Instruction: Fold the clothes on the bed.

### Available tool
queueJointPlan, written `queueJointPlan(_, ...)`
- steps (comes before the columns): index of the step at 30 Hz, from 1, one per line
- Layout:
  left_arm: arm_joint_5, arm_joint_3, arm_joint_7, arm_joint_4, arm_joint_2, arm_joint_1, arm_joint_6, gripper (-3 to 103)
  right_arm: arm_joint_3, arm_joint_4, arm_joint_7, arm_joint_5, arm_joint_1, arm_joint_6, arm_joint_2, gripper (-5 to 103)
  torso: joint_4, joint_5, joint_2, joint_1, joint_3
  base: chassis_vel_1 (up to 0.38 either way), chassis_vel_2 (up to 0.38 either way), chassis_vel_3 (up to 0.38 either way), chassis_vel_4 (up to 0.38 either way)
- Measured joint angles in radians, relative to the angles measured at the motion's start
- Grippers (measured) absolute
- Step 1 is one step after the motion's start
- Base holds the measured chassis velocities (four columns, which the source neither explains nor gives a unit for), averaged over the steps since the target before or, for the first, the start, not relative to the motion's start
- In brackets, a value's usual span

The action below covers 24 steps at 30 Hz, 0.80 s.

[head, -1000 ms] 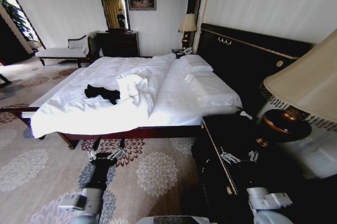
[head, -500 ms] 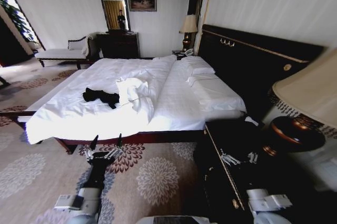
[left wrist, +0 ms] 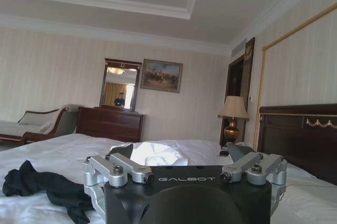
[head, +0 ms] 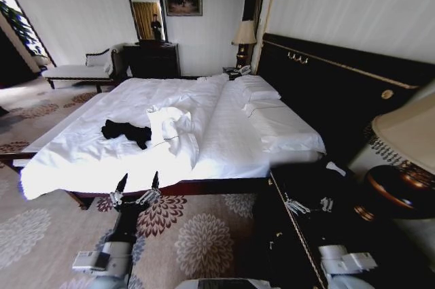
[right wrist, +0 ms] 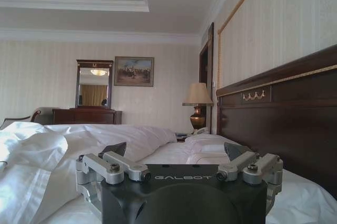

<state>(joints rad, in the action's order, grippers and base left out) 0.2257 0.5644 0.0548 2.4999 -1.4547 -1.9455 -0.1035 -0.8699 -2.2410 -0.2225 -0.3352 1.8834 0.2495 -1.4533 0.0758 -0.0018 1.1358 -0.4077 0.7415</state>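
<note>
One crumpled black T-shirt [head: 126, 131]

You face a wide bed [head: 224, 132] in white sheets, with a dark frame and a tall dark headboard [head: 326, 92] on your right. Two pillows [head: 262, 98] lie against the headboard. A crumpled black T-shirt [head: 126, 131] rests near the foot end — just beside it, a bunched fold of white bedding [head: 171, 124] rises mid-bed.

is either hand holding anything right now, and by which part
Nothing is held. The left hand and the right hand are both open and empty, short of the bed; the black T-shirt lies crumpled on the sheet.
</note>
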Motion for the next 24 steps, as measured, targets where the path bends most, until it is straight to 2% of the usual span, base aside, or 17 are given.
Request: queueJointPlan(24,-0.040,-0.004,-0.002,0.000,-0.009,-0.005,0.006,100,0.008,0.011,0.000,-0.016,-0.020,-0.004,-0.002,100,-0.0001,0.0000,0.000,0.000,0.000,-0.137,0.143,0.138,-0.133)
